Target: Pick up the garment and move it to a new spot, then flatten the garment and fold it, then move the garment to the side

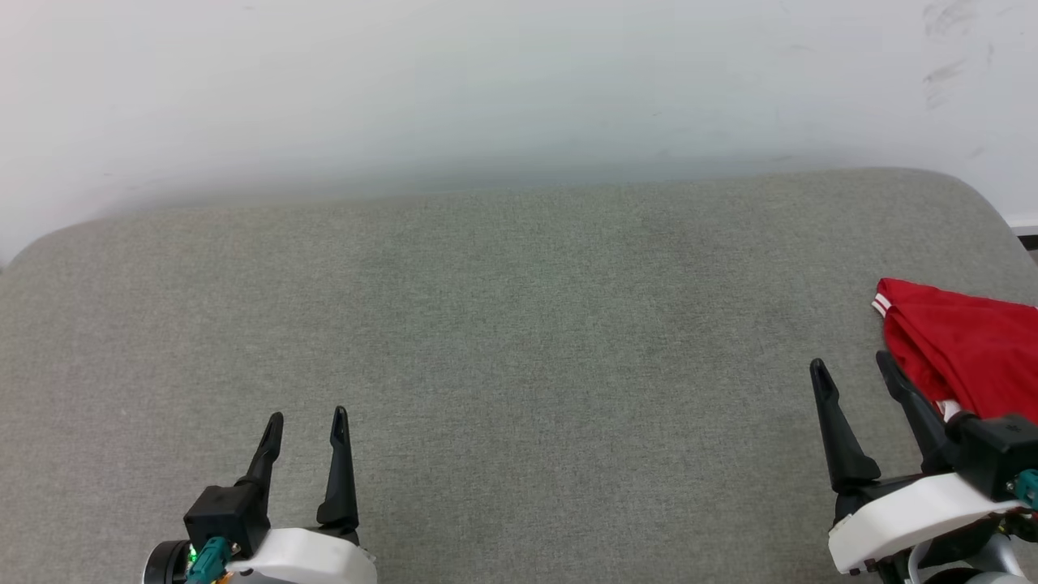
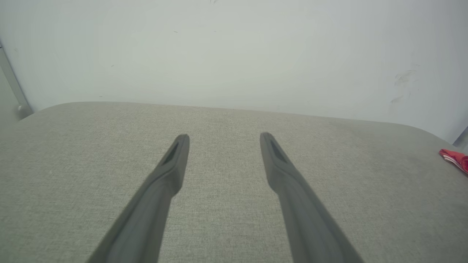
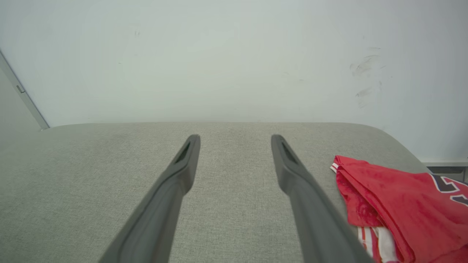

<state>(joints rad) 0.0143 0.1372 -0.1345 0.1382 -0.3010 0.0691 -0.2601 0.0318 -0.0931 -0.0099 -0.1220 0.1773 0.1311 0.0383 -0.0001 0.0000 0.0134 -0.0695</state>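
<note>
- Your right gripper (image 1: 851, 362) stands wide with nothing between its fingers. It sits just beside the garment (image 1: 965, 349); you cannot tell whether the outer finger brushes it.
- Your left gripper (image 1: 307, 415) is equally wide and holds nothing, raised at the near left and well apart from the cloth.
- The garment lies bunched at the right edge of the grey padded table (image 1: 519, 324), with red layers doubled over and striped trim showing.
- The pad's broad middle looks suited to flattening, and your right arm seems better placed to reach.
</note>
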